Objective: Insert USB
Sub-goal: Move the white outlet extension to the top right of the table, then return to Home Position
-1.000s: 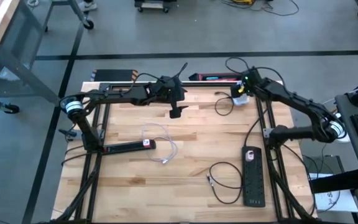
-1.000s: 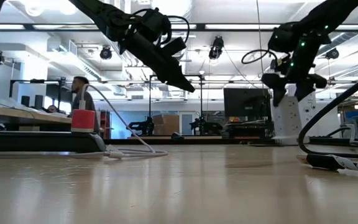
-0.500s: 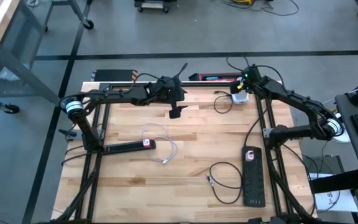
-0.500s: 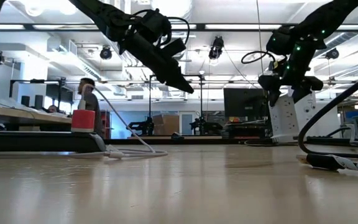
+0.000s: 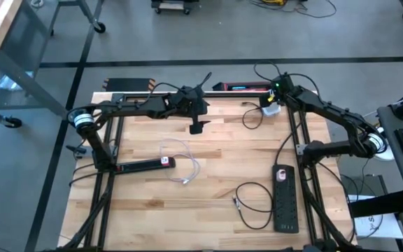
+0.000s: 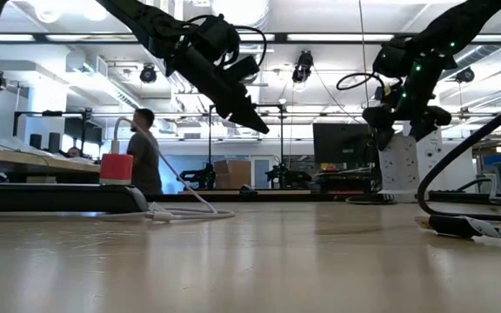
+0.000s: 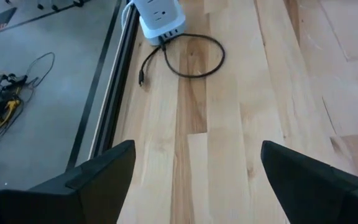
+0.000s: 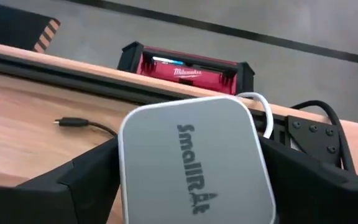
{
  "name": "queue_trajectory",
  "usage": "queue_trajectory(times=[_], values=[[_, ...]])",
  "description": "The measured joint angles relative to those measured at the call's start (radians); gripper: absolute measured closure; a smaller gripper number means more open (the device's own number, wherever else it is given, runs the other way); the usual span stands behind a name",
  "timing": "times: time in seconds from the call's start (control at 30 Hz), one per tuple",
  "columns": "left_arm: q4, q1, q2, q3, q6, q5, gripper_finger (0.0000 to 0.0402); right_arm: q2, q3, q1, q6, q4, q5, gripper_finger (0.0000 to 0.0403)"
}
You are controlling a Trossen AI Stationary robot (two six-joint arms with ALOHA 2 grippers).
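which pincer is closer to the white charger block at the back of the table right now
Right. The right pincer is directly over the white charger block, its fingers on either side of it. The left pincer hangs open above the middle of the table, well away from the charger.

Gripper [image 8: 188, 186] fingers flank grey SmallRig box [image 8: 194, 162]; red Milwaukee case [image 8: 185, 67] beyond table edge.

Charger cube [image 5: 270, 108] at the table's [image 5: 138, 210] far right; power strip [image 5: 285, 197] near right; white cable [image 5: 180, 159] centre-left.
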State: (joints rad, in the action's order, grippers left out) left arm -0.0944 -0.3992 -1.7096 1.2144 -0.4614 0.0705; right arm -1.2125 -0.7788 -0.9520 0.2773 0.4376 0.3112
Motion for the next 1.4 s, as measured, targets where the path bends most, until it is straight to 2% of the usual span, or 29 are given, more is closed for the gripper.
queue_trajectory(times=[0.2, 0.4, 0.67, 0.77, 0.9, 0.97, 1.13, 1.23, 1.4], values=[[-0.037, 0.000, 0.000, 0.000, 0.017, 0.045, 0.0057, 0.012, 0.000, 0.000, -0.016, 0.018, -0.017, 0.0058], [-0.040, 0.000, 0.007, 0.000, 0.029, 0.046, 0.0046, 0.084, -0.009, 0.002, -0.035, 0.052, -0.047, 0.0057], [-0.043, 0.000, 0.014, 0.008, 0.052, 0.043, 0.0053, 0.160, -0.020, 0.018, -0.073, 0.070, -0.079, 0.0057], [-0.033, 0.000, 0.021, 0.008, 0.051, -0.016, 0.0058, 0.181, -0.020, 0.032, -0.089, 0.067, -0.080, 0.0057], [0.034, -0.001, 0.029, 0.008, -0.016, -0.150, 0.0065, 0.206, -0.020, 0.069, -0.132, 0.039, -0.091, 0.0057], [0.032, -0.001, 0.039, 0.008, 0.001, -0.183, 0.0067, 0.212, -0.020, 0.096, -0.164, 0.000, -0.147, 0.0057], [0.026, -0.001, 0.056, 0.008, 0.001, -0.071, 0.0071, 0.194, -0.020, 0.180, -0.243, -0.138, -0.391, 0.0062], [0.000, -0.005, 0.086, 0.003, 0.028, -0.017, 0.0072, 0.169, -0.018, 0.245, -0.301, -0.218, -0.502, 0.0072], [-0.065, -0.011, 0.187, -0.102, 0.097, 0.139, 0.0067, 0.130, -0.017, 0.379, -0.391, -0.365, -0.529, 0.0104]])
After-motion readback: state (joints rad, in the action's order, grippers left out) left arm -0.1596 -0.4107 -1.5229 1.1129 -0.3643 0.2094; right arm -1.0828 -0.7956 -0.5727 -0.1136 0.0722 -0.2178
